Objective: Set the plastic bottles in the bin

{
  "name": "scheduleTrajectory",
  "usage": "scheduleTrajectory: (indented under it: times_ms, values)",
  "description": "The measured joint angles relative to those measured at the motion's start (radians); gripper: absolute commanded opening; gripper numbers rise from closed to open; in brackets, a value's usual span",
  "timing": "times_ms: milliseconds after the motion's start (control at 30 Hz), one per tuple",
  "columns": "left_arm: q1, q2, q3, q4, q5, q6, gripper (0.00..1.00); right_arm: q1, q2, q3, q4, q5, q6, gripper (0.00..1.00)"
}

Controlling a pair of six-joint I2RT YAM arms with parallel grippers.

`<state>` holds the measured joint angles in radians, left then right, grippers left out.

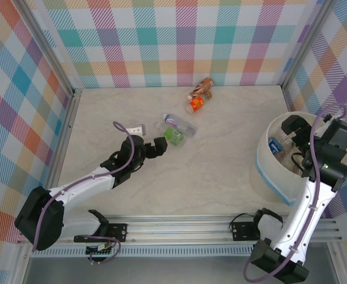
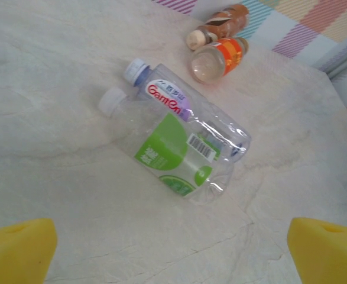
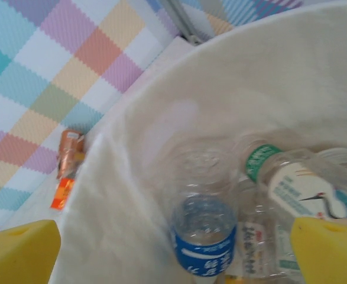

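Top external: orange bottle [image 1: 195,104] lies beside brown bottle [image 1: 206,86].

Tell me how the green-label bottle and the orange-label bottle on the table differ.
The green-label bottle wears green and white; the orange-label bottle wears orange. The green-label bottle lies mid-table alongside a red-and-purple-label bottle; the orange-label bottle lies near the far wall by a brown bottle. From the left wrist, the green-label bottle shows its side and white cap, the orange-label bottle its clear base. Both are clear plastic, lying down.
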<state>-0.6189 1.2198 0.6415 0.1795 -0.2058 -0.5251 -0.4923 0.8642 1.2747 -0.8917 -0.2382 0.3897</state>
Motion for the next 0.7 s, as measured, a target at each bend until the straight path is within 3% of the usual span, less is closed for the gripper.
scheduleTrajectory:
  times_ms: [133, 267, 467, 700]
  values:
    - [0.023, -0.001, 0.000, -0.035, -0.024, -0.040, 1.00, 0.166, -0.007, 0.012, 0.032, -0.047, 0.023, 1.00]
    - [0.033, -0.018, 0.000, -0.075, -0.045, -0.070, 1.00, 0.405, 0.013, 0.012, 0.101, -0.059, 0.032, 1.00]
    - [0.046, -0.062, -0.013, -0.103, -0.067, -0.109, 1.00, 0.780, 0.136, 0.008, 0.230, 0.060, -0.030, 1.00]
    - [0.080, -0.106, -0.062, -0.135, -0.076, -0.153, 1.00, 0.991, 0.435, 0.003, 0.338, 0.138, -0.144, 1.00]
